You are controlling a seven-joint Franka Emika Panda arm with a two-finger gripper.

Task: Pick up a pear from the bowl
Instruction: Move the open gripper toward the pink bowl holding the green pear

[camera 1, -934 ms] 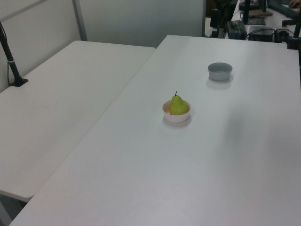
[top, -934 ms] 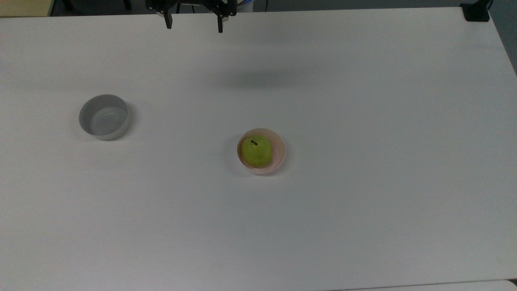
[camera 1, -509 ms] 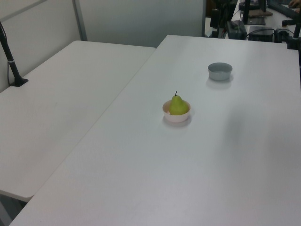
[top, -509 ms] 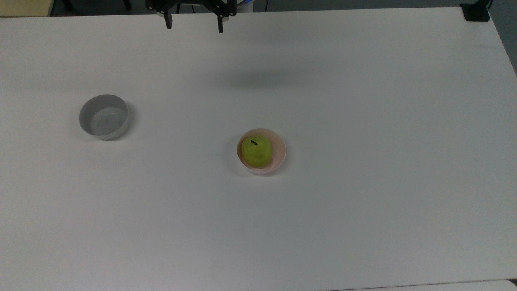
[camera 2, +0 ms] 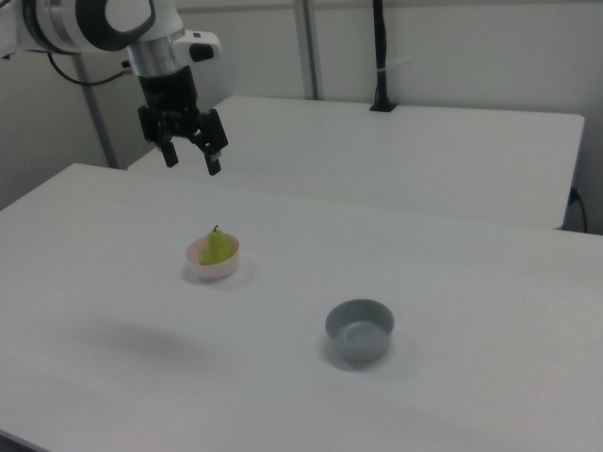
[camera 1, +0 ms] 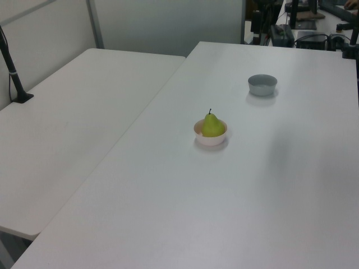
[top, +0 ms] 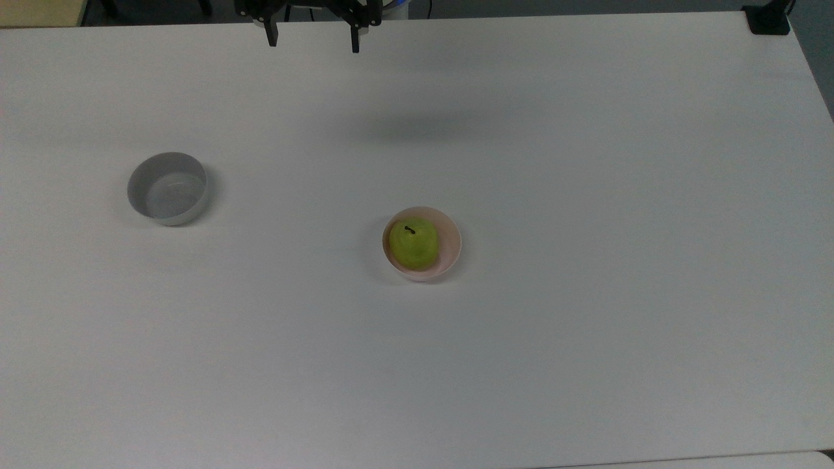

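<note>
Pear (top: 413, 243) is sitting upright, dark stem up, inside the smooth pale pink bowl (top: 449, 236) mid-table. We are seeing the gripper (camera 2: 191, 161) hanging high above, fingers spread wide, grasping nothing. Well apart is lying a grey-white bowl (camera 2: 360, 330) on the matte white table (top: 586, 195); the right view is showing the arm.

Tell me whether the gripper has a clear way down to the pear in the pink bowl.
Probably yes. The gripper hangs open, high above the table, and the pear stands upright in the pink bowl with its top exposed. The grey bowl sits well apart, so nothing blocks a descent.
</note>
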